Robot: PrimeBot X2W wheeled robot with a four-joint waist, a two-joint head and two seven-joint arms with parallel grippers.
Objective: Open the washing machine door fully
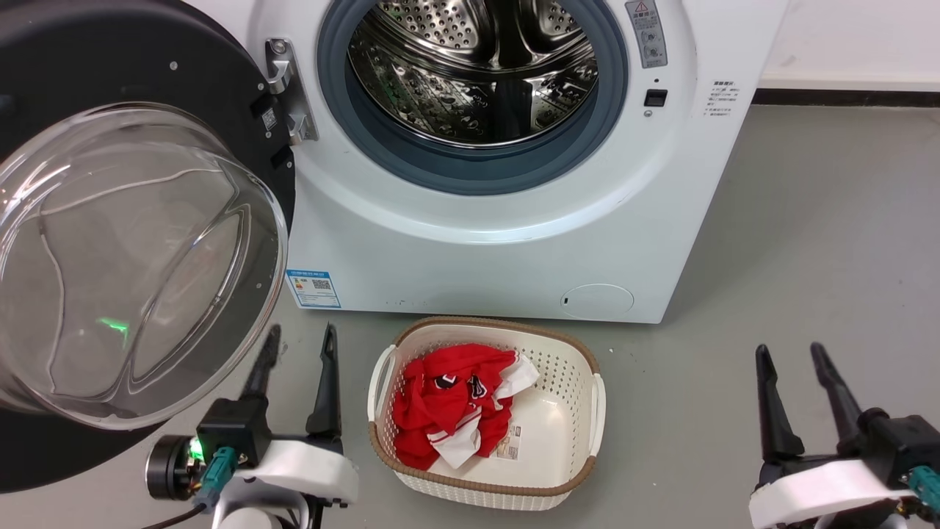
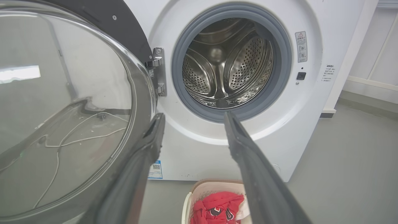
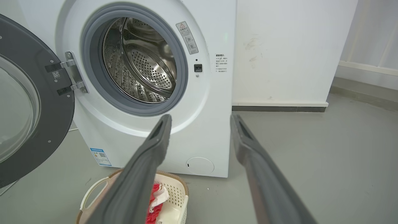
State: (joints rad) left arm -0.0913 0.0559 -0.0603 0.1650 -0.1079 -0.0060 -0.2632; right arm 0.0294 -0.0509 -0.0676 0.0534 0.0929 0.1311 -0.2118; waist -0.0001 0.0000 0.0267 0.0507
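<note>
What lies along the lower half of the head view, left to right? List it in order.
washing machine door → left gripper, jaws apart → laundry basket → right gripper, jaws apart

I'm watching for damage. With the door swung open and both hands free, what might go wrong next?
The left hand sits close beside the washing machine door; pushing its curved glass may slip. The door looks wide open, so more force might strain the hinge. A sideways sweep might knock the laundry basket.
</note>
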